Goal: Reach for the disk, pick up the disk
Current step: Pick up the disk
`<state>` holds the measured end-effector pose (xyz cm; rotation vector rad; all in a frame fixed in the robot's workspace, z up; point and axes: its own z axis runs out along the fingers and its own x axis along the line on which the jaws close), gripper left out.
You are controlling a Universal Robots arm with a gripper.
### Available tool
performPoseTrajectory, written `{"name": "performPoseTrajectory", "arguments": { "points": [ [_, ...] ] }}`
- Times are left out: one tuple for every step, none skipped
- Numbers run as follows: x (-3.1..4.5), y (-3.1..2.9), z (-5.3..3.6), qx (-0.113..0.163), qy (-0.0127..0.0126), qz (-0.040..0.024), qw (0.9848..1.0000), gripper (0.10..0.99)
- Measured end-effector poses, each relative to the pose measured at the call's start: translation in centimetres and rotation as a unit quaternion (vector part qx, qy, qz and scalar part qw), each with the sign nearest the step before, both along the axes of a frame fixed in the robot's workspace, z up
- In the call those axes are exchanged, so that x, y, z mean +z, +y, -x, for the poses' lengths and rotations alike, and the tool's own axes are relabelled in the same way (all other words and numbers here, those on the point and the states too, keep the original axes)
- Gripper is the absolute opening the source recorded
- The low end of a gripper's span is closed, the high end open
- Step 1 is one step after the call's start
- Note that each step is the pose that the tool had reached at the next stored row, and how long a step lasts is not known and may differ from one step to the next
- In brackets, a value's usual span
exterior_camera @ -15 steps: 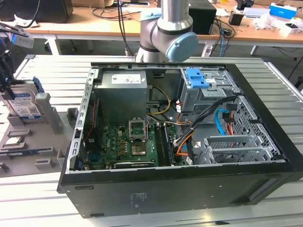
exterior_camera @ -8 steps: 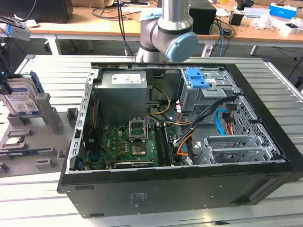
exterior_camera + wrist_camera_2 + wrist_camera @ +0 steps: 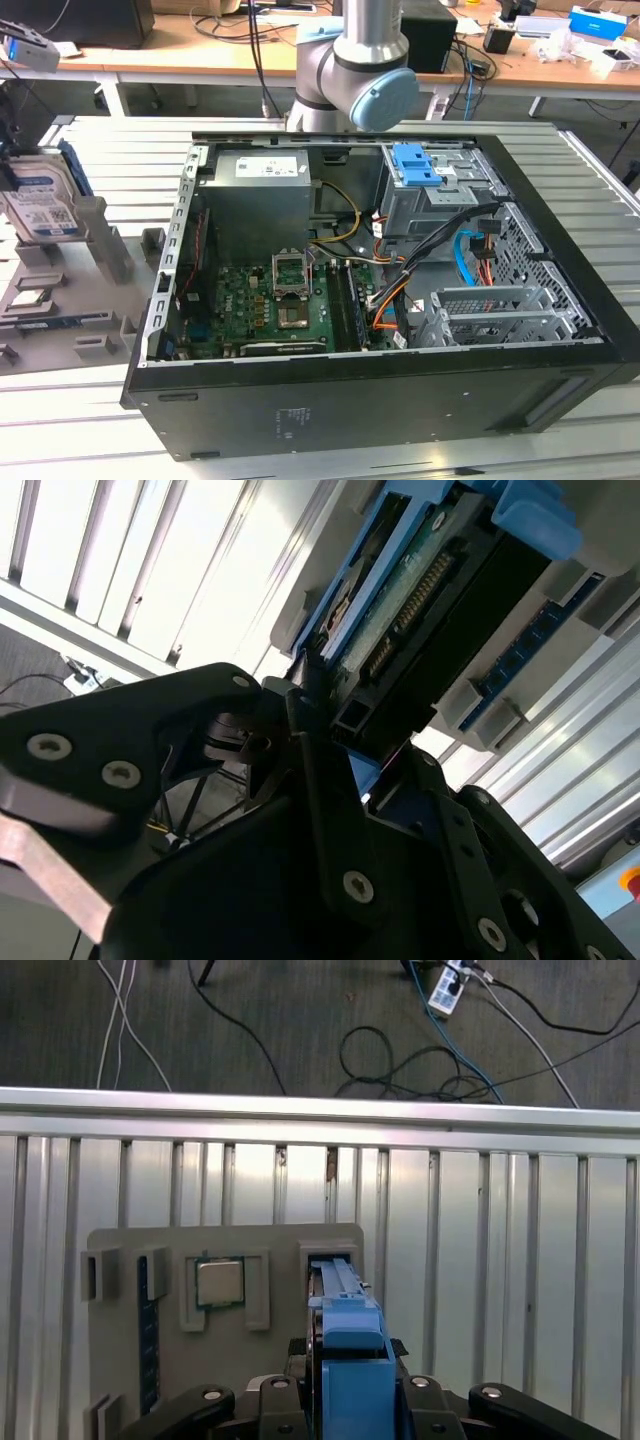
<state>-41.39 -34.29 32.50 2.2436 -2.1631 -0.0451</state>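
At nine o'clock of the case (image 3: pixel 350 400) in the exterior view, the disk (image 3: pixel 42 200) stands upright in the grey holder (image 3: pixel 105 245). The gripper (image 3: pixel 350 1405) straddles its top edge, but I cannot tell whether the jaws clamp it. An off-centre or tilted grip could wedge it in the holder.

Robotics lab, slatted aluminium bench (image 3: pixel 60 420), opened computer case (image 3: pixel 350 410), cable-strewn desks (image 3: pixel 130 55) behind
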Motion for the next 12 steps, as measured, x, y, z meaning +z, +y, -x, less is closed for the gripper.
{"name": "performPoseTrajectory", "arguments": {
  "points": [
    [0.18,0.00,0.00,0.000,0.0000,0.0000,1.0000,0.365],
    [0.43,0.00,0.00,0.000,0.0000,0.0000,1.0000,0.365],
    [0.60,0.00,0.00,0.000,0.0000,0.0000,1.0000,0.365],
    [0.77,0.00,0.00,0.000,0.0000,0.0000,1.0000,0.365],
    [0.96,0.00,0.00,0.000,0.0000,0.0000,1.0000,0.365],
    [1.18,0.00,0.00,0.000,0.0000,0.0000,1.0000,0.365],
    [1.29,0.01,0.00,0.000,0.0000,0.0000,1.0000,0.365],
    [1.54,0.00,0.00,0.000,0.0000,0.0000,1.0000,0.365],
    [1.74,0.00,0.00,0.000,0.0000,0.0000,1.0000,0.365],
    [1.90,0.01,0.00,0.000,0.0000,0.0000,1.0000,0.365],
    [2.05,0.01,0.00,0.000,0.0000,0.0000,1.0000,0.365],
    [2.24,0.01,0.00,0.000,0.0000,0.0000,1.0000,0.365]
  ]
}}
